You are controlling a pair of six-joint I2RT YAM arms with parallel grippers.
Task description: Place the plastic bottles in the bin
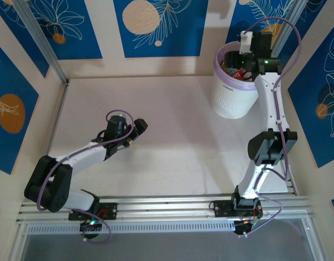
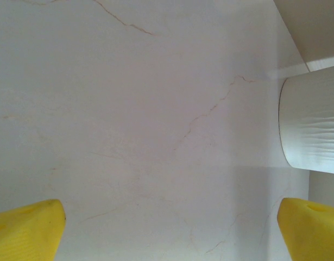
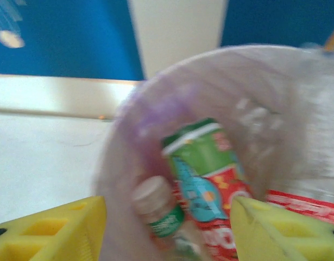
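The white ribbed bin [image 1: 230, 98] with its lilac liner stands at the table's back right. My right gripper [image 1: 244, 64] hangs over its mouth, open, with nothing between its yellow fingers [image 3: 52, 231]. In the blurred right wrist view, these lie inside the bin [image 3: 156, 114]: a green, blue and red packet [image 3: 210, 174], a pale-capped plastic bottle with a green band [image 3: 156, 204], and red labels [image 3: 302, 204] further right. My left gripper [image 1: 137, 128] hovers low over the middle left of the table, open and empty, yellow fingertips [image 2: 25, 228] wide apart. The bin's white wall [image 2: 313, 125] shows in the left wrist view too.
Blue patterned panels wall the table at the back and both sides. An aluminium rail [image 1: 167, 205] runs along the near edge under the arm bases. The white tabletop [image 1: 172, 136] stretches between the two arms.
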